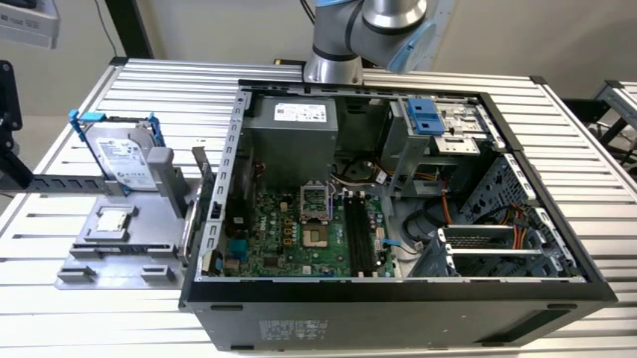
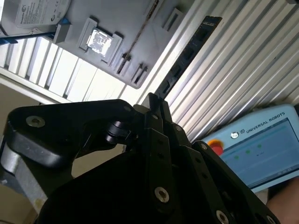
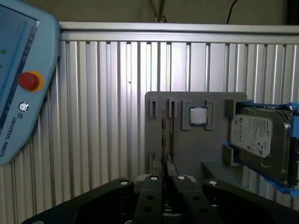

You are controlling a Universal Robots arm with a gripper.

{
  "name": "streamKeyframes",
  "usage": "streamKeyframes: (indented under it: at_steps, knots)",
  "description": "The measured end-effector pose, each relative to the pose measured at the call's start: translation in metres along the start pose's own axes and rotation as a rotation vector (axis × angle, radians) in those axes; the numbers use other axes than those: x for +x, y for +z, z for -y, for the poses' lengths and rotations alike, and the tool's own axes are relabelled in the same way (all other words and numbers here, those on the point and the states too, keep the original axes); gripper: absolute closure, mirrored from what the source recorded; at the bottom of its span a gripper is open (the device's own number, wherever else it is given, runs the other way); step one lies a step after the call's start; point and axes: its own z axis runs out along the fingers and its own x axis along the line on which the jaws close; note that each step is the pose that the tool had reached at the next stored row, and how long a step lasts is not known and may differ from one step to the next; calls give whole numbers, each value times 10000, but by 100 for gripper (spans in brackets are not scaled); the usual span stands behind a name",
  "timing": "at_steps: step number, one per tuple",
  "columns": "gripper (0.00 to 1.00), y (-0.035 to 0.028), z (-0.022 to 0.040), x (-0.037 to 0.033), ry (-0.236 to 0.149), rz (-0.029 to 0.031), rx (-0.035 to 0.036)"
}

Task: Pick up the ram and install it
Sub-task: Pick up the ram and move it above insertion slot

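In the second wrist view the ram is a long, thin, dark stick reaching out from my gripper, which is shut on the middle of it. It hangs high above the ribbed metal table. Seen edge-on in the first wrist view, the ram is a thin line rising from between the fingertips of the gripper, over the grey parts holder. In the exterior view the arm stands behind the open computer case. The black motherboard slots lie inside that case.
The grey parts holder at the exterior view's left carries a silver hard drive in a blue frame and a small square processor chip. A light blue control tablet with a red button lies on the table.
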Motion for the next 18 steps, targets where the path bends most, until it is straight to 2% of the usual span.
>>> streamKeyframes:
  at_steps: [7, 18]
  knots:
    - [100, -4, 18, 0, -3, -5, -5]
    - [100, -4, 357, -3, 2, -3, -59]
